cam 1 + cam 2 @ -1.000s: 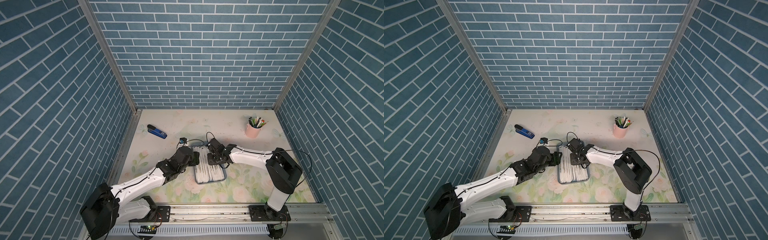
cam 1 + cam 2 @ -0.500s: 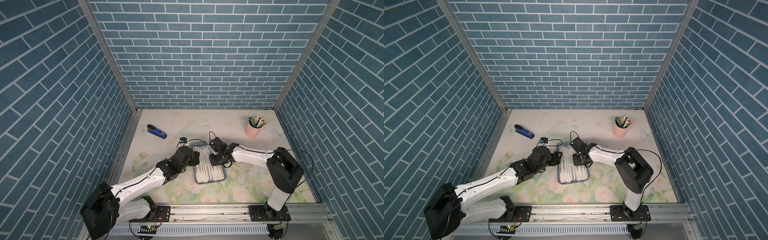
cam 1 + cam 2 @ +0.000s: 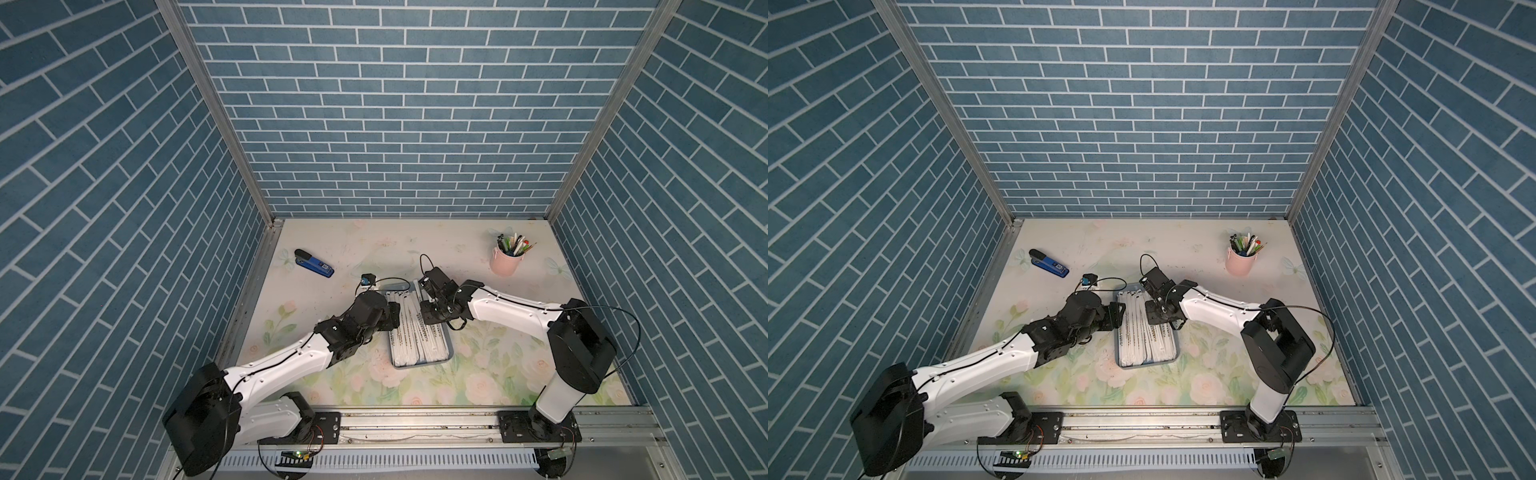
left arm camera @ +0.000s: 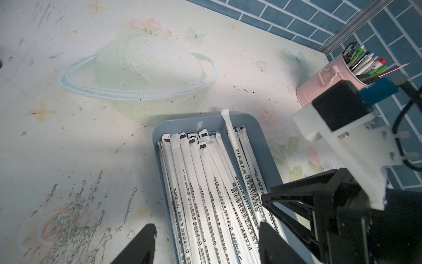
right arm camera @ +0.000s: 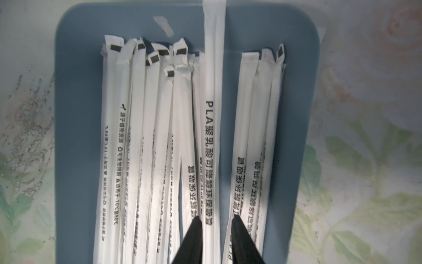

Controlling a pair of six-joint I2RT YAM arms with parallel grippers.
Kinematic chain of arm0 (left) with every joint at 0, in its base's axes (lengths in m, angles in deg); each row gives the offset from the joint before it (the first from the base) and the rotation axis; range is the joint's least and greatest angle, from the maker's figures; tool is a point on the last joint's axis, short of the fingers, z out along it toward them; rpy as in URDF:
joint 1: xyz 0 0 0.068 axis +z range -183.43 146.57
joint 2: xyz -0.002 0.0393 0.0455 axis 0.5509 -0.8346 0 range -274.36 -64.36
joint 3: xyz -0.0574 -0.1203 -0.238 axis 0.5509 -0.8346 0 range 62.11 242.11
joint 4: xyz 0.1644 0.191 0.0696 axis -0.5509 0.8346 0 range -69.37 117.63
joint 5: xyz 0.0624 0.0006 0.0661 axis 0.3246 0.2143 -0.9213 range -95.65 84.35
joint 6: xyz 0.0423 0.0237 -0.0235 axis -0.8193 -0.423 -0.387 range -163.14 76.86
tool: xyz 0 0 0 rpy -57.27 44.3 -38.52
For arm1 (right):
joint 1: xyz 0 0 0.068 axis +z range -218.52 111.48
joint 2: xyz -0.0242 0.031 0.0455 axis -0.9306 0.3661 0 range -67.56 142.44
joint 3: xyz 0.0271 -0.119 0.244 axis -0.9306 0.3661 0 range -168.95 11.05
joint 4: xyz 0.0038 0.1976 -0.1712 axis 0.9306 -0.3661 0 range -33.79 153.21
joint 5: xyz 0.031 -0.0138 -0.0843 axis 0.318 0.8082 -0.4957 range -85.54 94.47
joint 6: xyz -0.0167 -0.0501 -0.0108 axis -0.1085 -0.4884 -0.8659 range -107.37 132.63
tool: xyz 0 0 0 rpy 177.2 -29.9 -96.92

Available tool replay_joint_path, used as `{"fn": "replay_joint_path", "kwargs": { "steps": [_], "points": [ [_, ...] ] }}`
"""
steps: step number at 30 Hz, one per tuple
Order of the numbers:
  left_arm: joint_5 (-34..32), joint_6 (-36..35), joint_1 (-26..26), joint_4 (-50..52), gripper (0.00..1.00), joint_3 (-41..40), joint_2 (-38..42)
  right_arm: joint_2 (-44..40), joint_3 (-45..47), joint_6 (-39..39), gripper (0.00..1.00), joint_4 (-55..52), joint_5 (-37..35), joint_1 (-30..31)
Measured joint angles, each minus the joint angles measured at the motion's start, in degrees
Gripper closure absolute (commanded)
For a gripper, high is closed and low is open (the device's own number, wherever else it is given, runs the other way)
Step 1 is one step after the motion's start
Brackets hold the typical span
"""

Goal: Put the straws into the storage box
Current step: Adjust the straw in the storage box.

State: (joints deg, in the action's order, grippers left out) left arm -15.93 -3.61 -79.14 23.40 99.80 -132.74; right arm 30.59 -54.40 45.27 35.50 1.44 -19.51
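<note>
A: Where are the straws (image 4: 201, 182)?
B: Piled in the storage box (image 5: 73, 114); one tip overhangs its rim. Right gripper (image 5: 214, 222) straddles that straw (image 5: 213, 91), jaws barely parted — left gripper (image 4: 206, 226) wide, empty.
A: Featherlight, slick paper, bendy — pinch mid-length.

blue brick walls (image 3: 395, 104), floral tabletop (image 3: 498, 374), metal rail (image 3: 415, 424)

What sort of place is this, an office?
Probably a staged test booth, not a real office: brick-print walls enclose a floral table with a stapler and pink pen cup.
</note>
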Motion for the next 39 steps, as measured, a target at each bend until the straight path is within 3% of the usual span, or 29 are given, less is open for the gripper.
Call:
{"fn": "replay_joint_path", "kwargs": {
  "steps": [7, 16, 23, 29, 39],
  "points": [
    [0.0, -0.13, 0.0, -0.04, 0.26, 0.37, -0.37, 5.97, -4.72, -0.13, 0.7, 2.08, -0.48, -0.26],
    [-0.17, -0.11, 0.0, 0.0, 0.26, 0.37, 0.46, 9.77, -6.14, -1.36, 0.87, 3.48, -0.92, -1.2],
    [-0.2, -0.11, 0.0, -0.02, 0.26, 0.37, 0.52, 6.29, 0.66, -0.92, 0.89, 4.46, -0.66, -1.29],
    [-0.2, -0.11, 0.0, -0.04, 0.26, 0.37, 0.52, 3.58, 3.21, 0.63, 0.75, 4.37, -0.26, -1.11],
    [-0.2, -0.11, 0.0, -0.02, 0.26, 0.37, 0.52, 2.58, -0.5, 0.57, 0.72, 2.73, -0.83, -1.07]
  ]
}}
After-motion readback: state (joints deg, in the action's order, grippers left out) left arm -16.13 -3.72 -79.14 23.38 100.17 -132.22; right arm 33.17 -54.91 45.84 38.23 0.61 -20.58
